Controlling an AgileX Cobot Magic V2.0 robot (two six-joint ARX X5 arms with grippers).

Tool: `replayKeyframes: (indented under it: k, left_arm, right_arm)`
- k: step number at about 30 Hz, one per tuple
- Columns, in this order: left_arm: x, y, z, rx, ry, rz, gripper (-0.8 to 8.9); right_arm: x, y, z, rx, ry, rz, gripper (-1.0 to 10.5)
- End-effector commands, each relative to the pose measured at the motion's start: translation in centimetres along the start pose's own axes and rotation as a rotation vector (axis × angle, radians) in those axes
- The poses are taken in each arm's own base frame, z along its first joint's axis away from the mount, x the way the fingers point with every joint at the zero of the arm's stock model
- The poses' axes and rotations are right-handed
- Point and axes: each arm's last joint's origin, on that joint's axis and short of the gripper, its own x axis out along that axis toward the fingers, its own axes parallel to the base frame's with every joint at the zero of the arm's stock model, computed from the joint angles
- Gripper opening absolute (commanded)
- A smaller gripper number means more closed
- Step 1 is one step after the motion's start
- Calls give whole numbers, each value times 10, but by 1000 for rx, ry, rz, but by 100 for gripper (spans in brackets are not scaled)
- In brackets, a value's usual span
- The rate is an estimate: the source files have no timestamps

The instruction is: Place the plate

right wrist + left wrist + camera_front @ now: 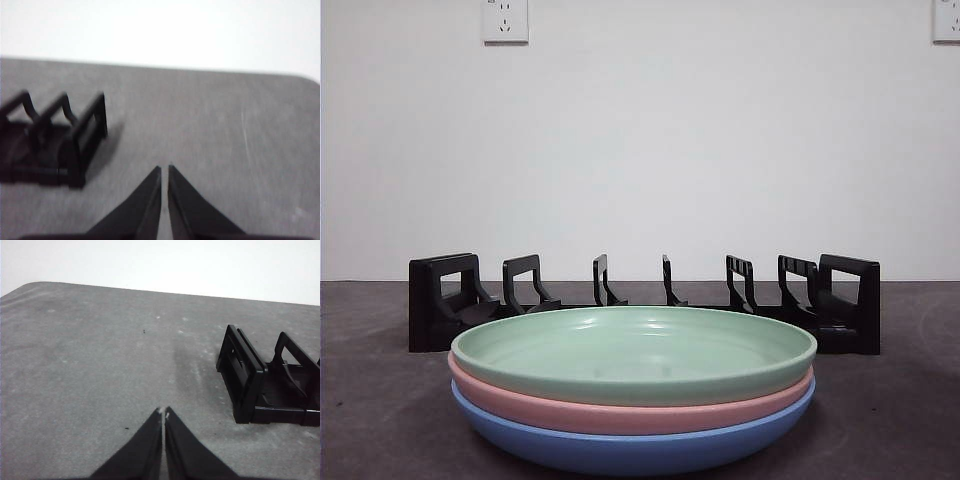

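A stack of three plates stands near the camera in the front view: a green plate (634, 350) on top, a pink plate (620, 408) under it, a blue plate (630, 445) at the bottom. Behind them stands an empty black plate rack (640, 298) with several upright dividers. My left gripper (163, 412) is shut and empty above bare table, beside one end of the rack (270, 380). My right gripper (164, 169) is shut and empty beside the rack's other end (55, 140). Neither gripper shows in the front view.
The dark grey table (380, 400) runs to a white wall with two sockets (505, 20) high up. The table's far edge shows in both wrist views.
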Motion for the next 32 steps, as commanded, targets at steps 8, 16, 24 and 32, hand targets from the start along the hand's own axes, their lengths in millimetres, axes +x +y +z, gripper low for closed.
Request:
replayKeyframes:
  k: [8, 16, 24, 32]
  left_arm:
    - [2, 1, -7, 8, 26, 5, 7]
    - [2, 1, -7, 8, 26, 5, 7]
    - [2, 1, -7, 8, 26, 5, 7]
    - [2, 1, -7, 8, 26, 5, 7]
  right_arm:
    - [0, 0, -3, 14, 18, -16, 22]
    - [0, -2, -1, 12, 6, -31, 22]
    - [0, -2, 2, 11, -27, -31, 22]
    - [0, -2, 2, 11, -27, -30, 22]
